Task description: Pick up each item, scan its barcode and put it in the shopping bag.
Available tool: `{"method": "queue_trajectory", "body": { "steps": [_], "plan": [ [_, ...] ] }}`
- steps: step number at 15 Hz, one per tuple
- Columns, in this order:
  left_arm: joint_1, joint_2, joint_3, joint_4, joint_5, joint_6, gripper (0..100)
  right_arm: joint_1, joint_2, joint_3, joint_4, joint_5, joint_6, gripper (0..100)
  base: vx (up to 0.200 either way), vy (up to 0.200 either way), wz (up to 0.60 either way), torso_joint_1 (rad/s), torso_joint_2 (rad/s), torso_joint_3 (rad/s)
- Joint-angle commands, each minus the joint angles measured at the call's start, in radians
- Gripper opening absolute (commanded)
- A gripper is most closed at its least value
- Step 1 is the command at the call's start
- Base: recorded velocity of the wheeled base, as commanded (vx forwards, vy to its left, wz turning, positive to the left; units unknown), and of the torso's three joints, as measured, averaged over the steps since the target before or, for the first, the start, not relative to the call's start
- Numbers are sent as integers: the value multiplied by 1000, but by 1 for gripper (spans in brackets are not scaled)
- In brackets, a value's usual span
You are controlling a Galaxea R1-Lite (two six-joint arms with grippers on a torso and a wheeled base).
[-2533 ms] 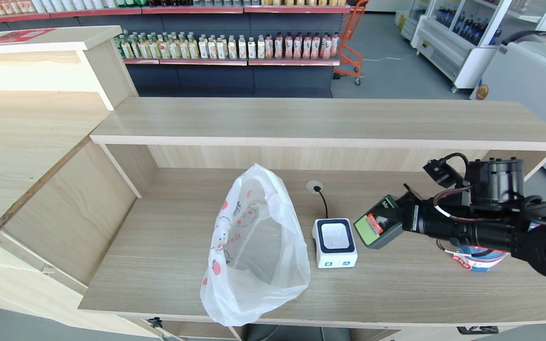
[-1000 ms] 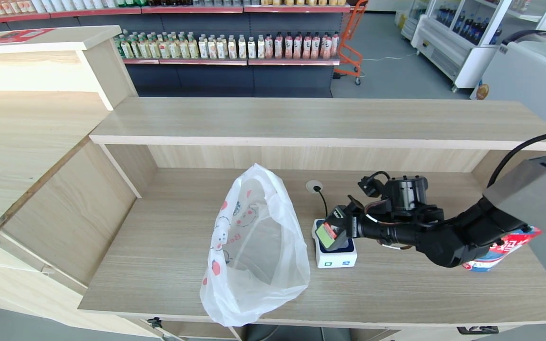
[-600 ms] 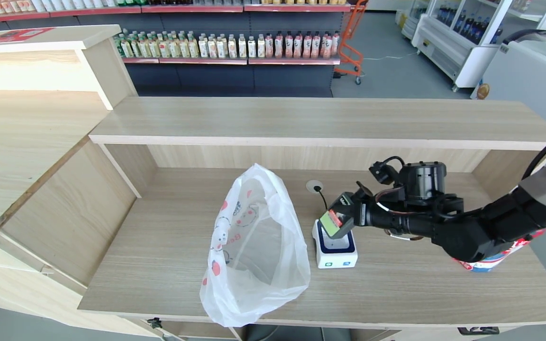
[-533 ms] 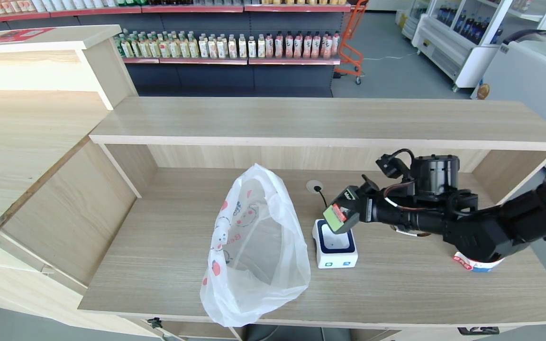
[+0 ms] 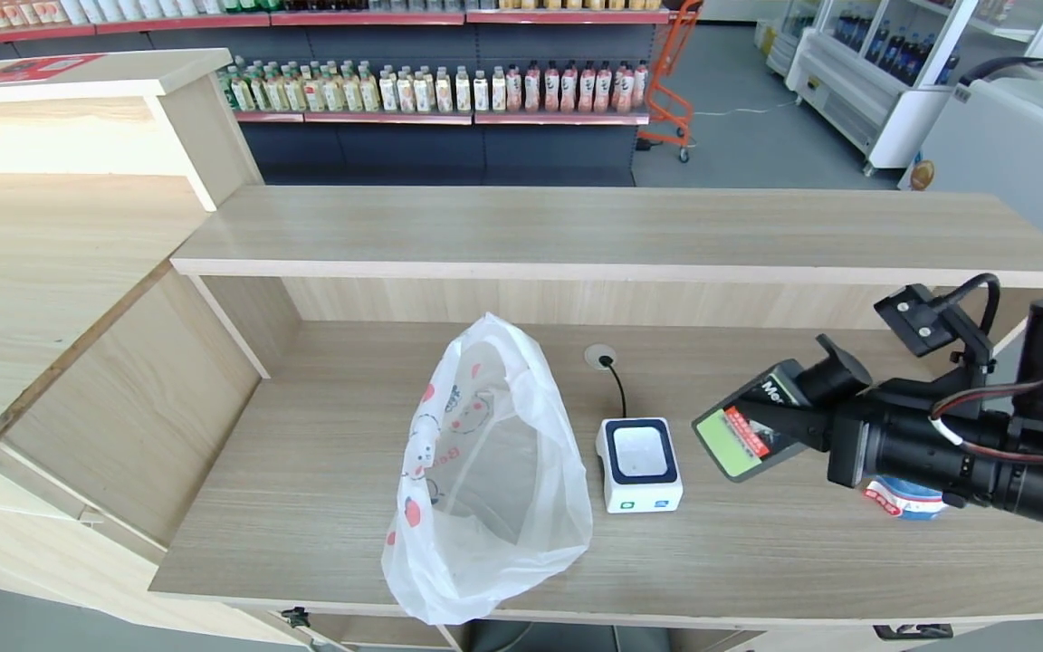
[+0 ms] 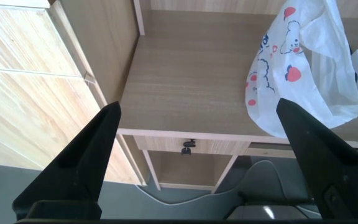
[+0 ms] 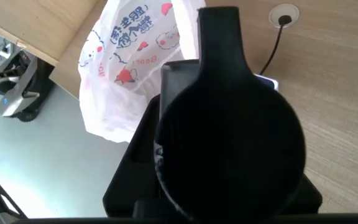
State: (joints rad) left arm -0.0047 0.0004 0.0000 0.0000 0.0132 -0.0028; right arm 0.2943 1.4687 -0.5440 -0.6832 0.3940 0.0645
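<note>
Pulled back from over the scanner (image 5: pixel 637 462), the right gripper (image 5: pixel 800 409) now holds the box (image 5: pixel 739 439) clamped in the air at the scanner's right, well apart from the bag (image 5: pixel 485 471), so the carry across could knock the scanner or miss the bag's slack mouth.

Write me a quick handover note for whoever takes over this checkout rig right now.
Left gripper: jaws open, empty, by the counter's front edge.
Right gripper: jaws shut on the dark box, held in the air right of the scanner.
Done: box was over the scanner a second ago, then drew back; scan unconfirmed.
Left: box into the shopping bag, which looks empty; then the packet at the counter's right end.
</note>
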Motion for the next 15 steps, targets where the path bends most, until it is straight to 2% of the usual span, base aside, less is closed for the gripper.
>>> {"method": "queue_trajectory", "body": {
  "steps": [1,2,4,8,14,15],
  "plan": [
    [0,0,0,0,1,0,100,-3,-85,18,16,0,32,0,0,0,0,0,0,0],
    [0,0,0,0,1,0,100,-3,-93,16,24,0,66,0,0,0,0,0,0,0],
    [0,0,0,0,1,0,100,-4,-93,21,44,-3,77,0,-200,0,0,2,5,2],
    [0,0,0,0,1,0,100,-6,-103,21,59,-4,123,0,0,0,0,0,0,0],
    [0,0,0,0,1,-2,100,-6,-62,21,59,0,126,0,0,200,0,15,6,3],
    [0,0,0,0,1,0,100,-6,-41,19,59,0,126,0,0,0,0,0,0,0]
  ]
}}
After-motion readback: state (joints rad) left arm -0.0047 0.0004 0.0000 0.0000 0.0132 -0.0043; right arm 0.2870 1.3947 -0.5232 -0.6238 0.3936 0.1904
